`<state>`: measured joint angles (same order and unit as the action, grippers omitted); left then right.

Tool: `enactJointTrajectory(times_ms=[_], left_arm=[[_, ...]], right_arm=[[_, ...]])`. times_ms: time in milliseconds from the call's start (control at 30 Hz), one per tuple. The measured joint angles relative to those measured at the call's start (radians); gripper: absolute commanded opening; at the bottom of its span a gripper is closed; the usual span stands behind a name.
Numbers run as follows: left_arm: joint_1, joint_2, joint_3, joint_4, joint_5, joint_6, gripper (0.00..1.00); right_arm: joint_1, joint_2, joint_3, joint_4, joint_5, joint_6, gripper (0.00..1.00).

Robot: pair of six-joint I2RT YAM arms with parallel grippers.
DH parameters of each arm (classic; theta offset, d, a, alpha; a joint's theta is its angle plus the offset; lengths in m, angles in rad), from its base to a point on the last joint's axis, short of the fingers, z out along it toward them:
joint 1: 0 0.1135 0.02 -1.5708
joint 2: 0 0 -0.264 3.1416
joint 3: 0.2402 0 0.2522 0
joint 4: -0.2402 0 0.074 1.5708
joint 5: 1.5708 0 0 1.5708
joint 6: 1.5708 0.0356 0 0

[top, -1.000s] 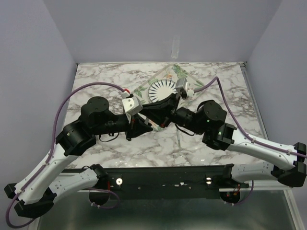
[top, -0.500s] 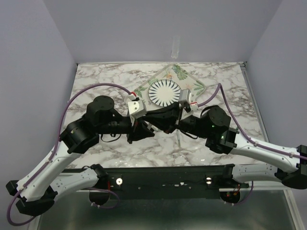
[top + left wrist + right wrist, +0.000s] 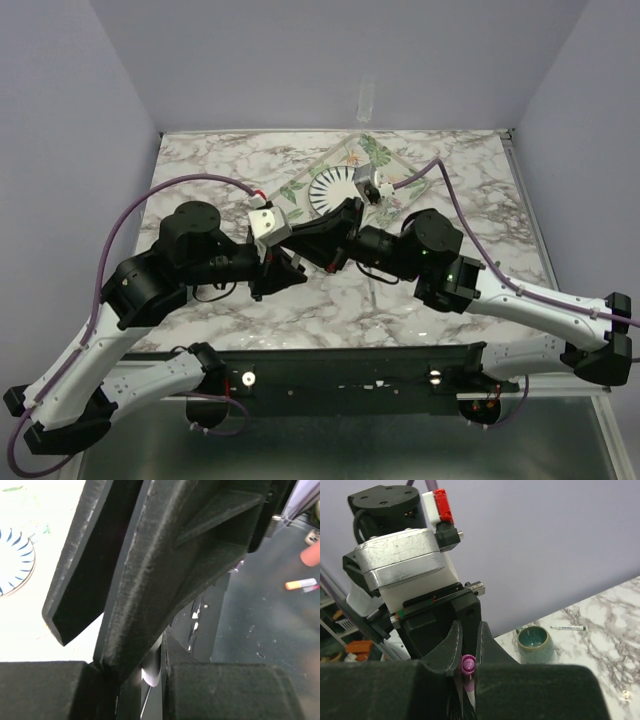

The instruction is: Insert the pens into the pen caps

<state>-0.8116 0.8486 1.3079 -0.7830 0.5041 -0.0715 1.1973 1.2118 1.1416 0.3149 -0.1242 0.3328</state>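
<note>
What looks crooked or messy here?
The leafy placemat under the striped plate sits turned cornerwise to the table's edges, so it looks crooked. One pen lies loose by the green cup. Nothing looks spilled or broken.

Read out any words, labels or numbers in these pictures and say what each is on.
Nothing is legible in any view.
White pen on the marble by the green cup: dark marks on the barrel, too small to read.
Orange marker off the table: too blurred to read.
</note>
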Motion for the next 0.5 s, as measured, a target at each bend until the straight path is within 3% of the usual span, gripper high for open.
enactJointTrajectory(times_ms=[333,500], left_arm=[[0.0,0.015,0.039,-0.082,-0.026,-0.002,0.0],[-0.002,0.019,0.01,-0.042,-0.026,0.001,0.0]], right_arm=[[0.034,0.015,0.036,-0.071,0.089,0.07,0.01],[0.047,-0.01,0.05,-0.131,0.213,0.118,0.34]])
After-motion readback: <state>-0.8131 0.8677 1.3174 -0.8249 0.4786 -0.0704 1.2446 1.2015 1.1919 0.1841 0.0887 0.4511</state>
